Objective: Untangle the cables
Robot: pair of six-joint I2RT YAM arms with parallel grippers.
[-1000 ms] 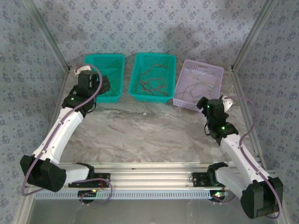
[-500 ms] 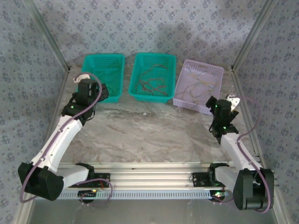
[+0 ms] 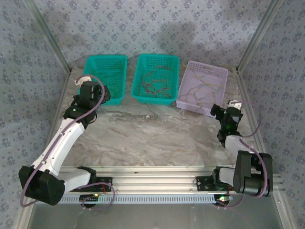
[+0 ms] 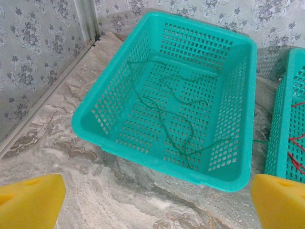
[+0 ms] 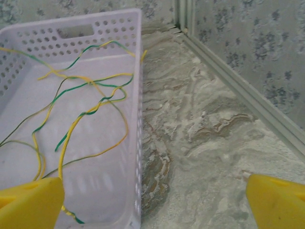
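Right fingers [image 5: 28,202] withdrawn nearward, spread; marbled tabletop [image 3: 152,136], floral-patterned walls [image 3: 157,28].

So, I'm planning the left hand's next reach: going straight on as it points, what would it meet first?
Probably the near wall of the left teal basket, which holds green cables; the left hand is open. Depth is unclear.

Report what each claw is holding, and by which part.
Nothing is held. The left claw and the right claw are both open and empty. The cables lie loose in the baskets.
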